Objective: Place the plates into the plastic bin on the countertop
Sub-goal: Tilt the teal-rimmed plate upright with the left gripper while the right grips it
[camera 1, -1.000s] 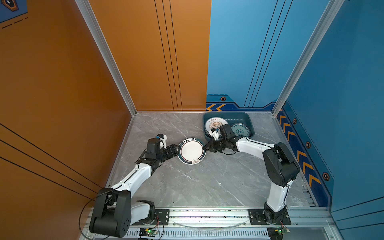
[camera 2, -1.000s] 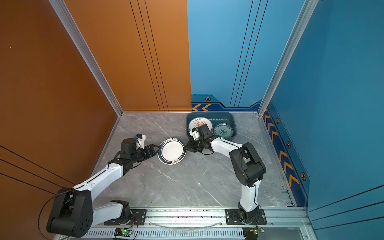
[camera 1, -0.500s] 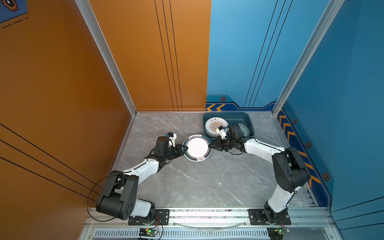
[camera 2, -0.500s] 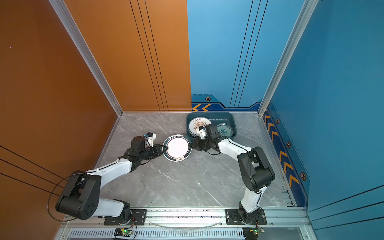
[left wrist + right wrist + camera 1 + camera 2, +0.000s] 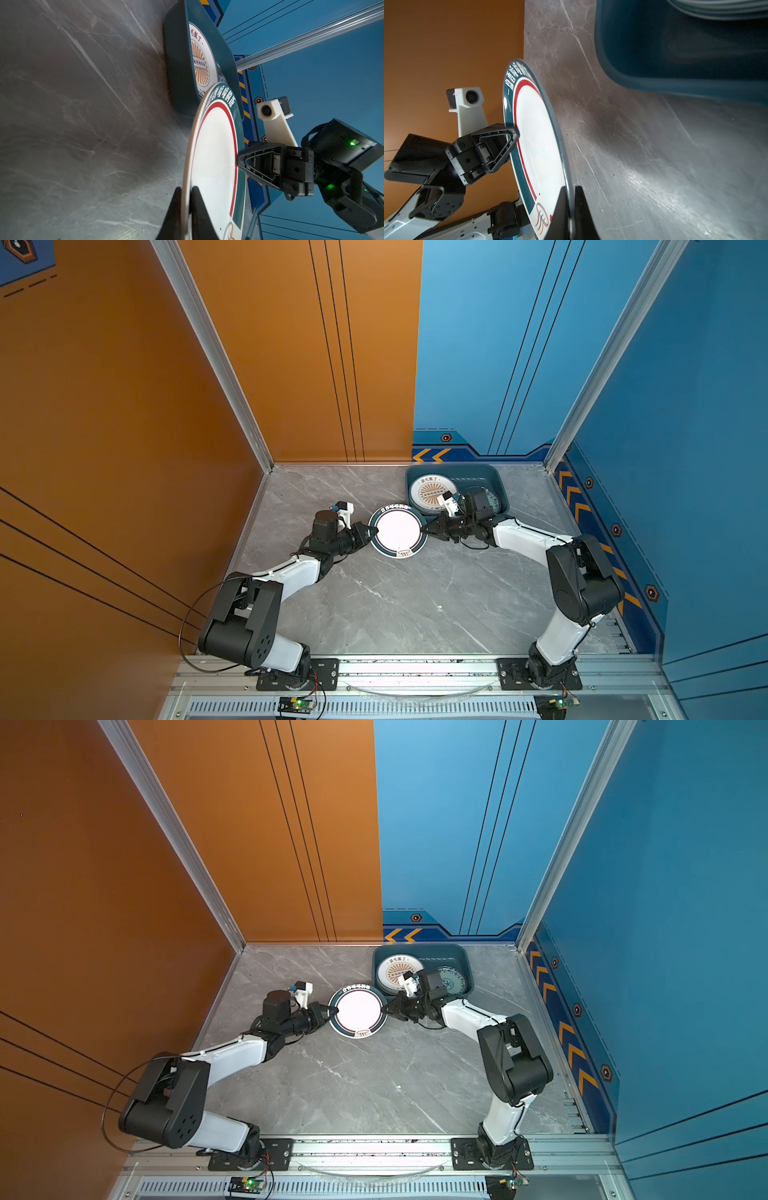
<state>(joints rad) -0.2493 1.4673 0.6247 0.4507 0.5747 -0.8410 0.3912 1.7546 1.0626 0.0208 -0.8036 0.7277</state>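
Your left gripper point(image 5: 371, 529) stood open and short of the rim a second ago. It has now clamped onto the left edge of the dark-rimmed white plate point(image 5: 397, 531). The left wrist view shows both fingers point(image 5: 173, 218) pinching that rim. Your right gripper point(image 5: 428, 528) keeps its narrow pinch on the opposite edge.

Since then the plate has travelled back and to the right. It now hangs roughly level between the two grippers above the countertop point(image 5: 395, 605). It is just beside the near left corner of the plastic bin point(image 5: 457, 467), not yet inside.

Count: two grippers, and one plate in the air. In the bin you see two plate faces. The orange sunburst plate point(image 5: 430, 491) is on the left. A teal patterned plate point(image 5: 492, 499) is on the right, partly hidden by the right arm. Rims are stacked beneath them, too blurred to count.
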